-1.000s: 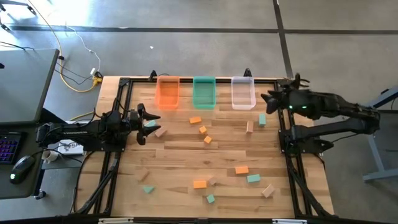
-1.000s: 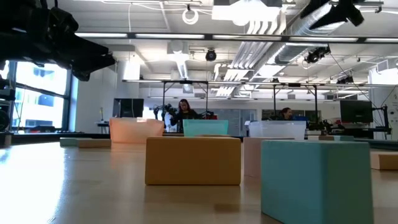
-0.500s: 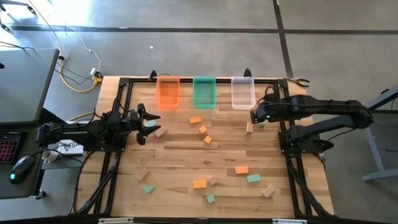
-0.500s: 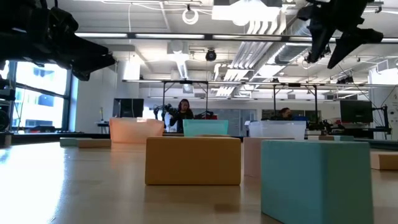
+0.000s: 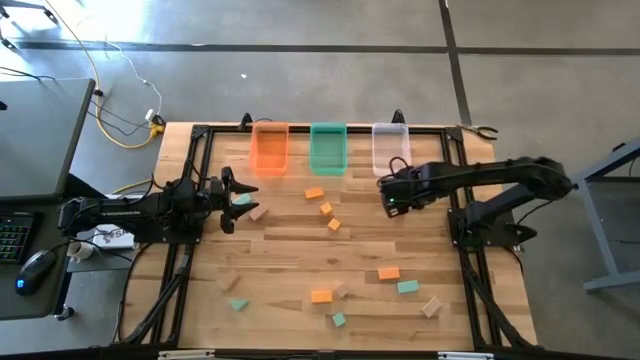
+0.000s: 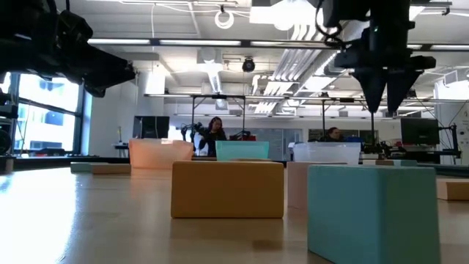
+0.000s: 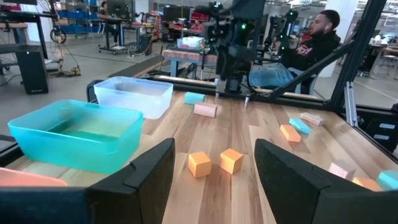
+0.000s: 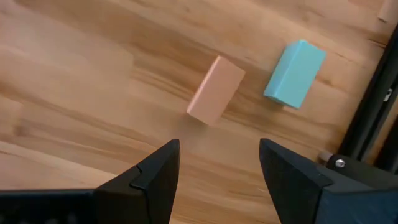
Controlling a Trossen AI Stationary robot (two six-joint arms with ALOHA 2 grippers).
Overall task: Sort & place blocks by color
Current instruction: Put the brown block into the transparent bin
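Observation:
Small blocks in orange point(image 5: 326, 208), teal point(image 5: 407, 287) and pale wood point(image 5: 431, 307) lie scattered flat on the wooden table point(image 5: 290, 255). My right gripper point(image 5: 391, 203) hangs open over the table's far right part, fingers pointing down. Its wrist view shows a wood block point(image 8: 216, 90) and a teal block point(image 8: 295, 73) lying on the table just beyond the gripper point(image 8: 217, 149). My left gripper point(image 5: 238, 190) waits open and level at the left edge, close to a teal block point(image 5: 241, 199) and a wood one point(image 5: 258, 212). Neither gripper holds anything.
Three bins stand in a row at the far edge: orange point(image 5: 268, 148), green point(image 5: 328, 148), clear point(image 5: 390, 147). A black frame point(image 5: 460, 240) runs round the table. People sit in the room beyond the table point(image 7: 317, 37). Open tabletop lies in the middle.
My right gripper has swung out from the table's far right corner toward the left and near side, has come down, and has tipped from nearly level to pointing down. It has stayed open. No block has moved.

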